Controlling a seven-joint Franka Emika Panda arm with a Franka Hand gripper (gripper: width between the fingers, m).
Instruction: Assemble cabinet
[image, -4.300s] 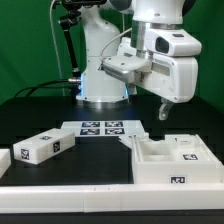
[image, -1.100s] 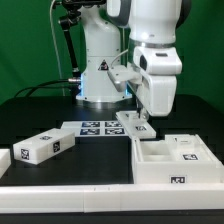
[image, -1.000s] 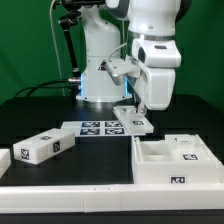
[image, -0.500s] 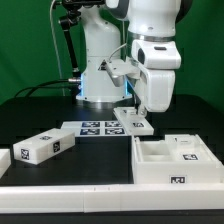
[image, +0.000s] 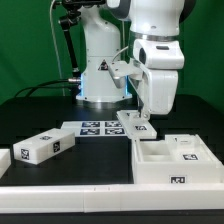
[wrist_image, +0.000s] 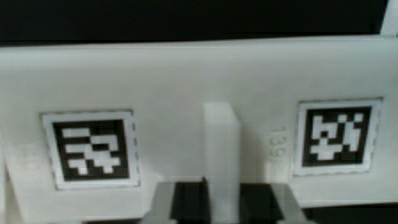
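My gripper (image: 140, 112) is shut on a white cabinet panel (image: 134, 122) and holds it tilted in the air above the table, just behind the left end of the open white cabinet body (image: 170, 162) in the exterior view. In the wrist view the panel (wrist_image: 196, 80) fills the picture with two marker tags. Its middle rib sits between my fingers (wrist_image: 183, 203), and my gripper (wrist_image: 226, 198) is closed on it. A white tagged block (image: 40, 147) lies at the exterior view's left.
The marker board (image: 98, 128) lies flat on the black table behind the held panel. The robot base (image: 100, 60) stands at the back. A white ledge (image: 60, 195) runs along the front.
The arm came down slightly and now holds the panel. In the last half second the panel sank slightly and shifted right.
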